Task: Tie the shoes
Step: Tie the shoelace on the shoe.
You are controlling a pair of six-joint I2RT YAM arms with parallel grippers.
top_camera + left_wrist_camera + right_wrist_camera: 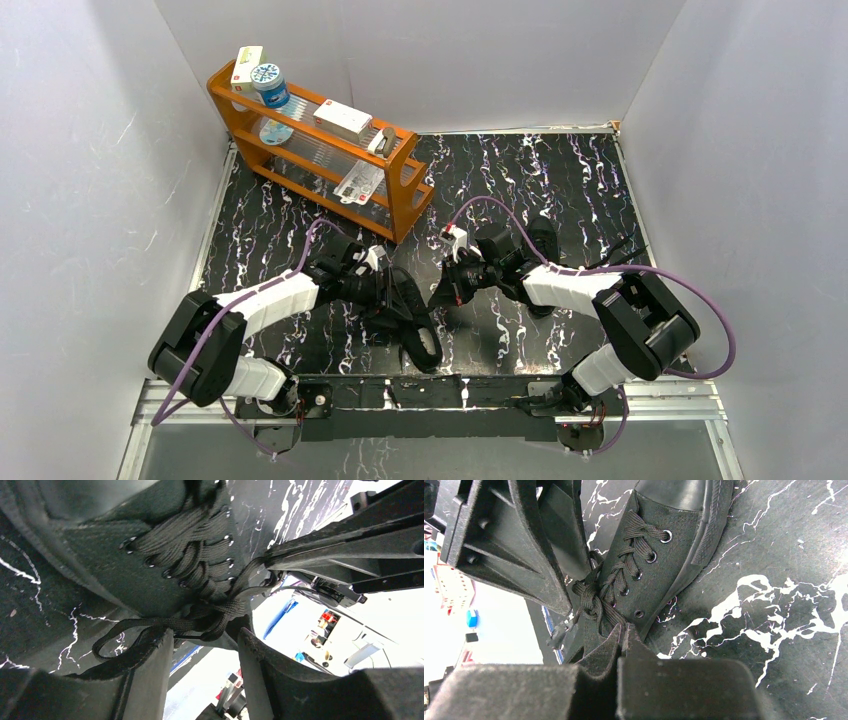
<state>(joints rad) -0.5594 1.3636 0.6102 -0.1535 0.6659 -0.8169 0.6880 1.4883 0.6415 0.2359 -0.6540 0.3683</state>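
Note:
One black shoe (420, 335) lies near the table's front middle, between both grippers; its lacing shows in the left wrist view (195, 555) and the right wrist view (644, 555). My left gripper (398, 292) (205, 645) is open at the knot, and a lace loop (115, 635) drapes over its left finger. My right gripper (447, 288) (623, 630) is shut at the top of the lacing, apparently pinching a lace end (250, 575) that runs taut from the knot. The second shoe (543, 238) lies behind the right arm, mostly hidden.
An orange rack (400, 205) with small boxes and a bottle stands at the back left. The black marbled table (560, 180) is walled in white on three sides. Purple cables arc over both arms.

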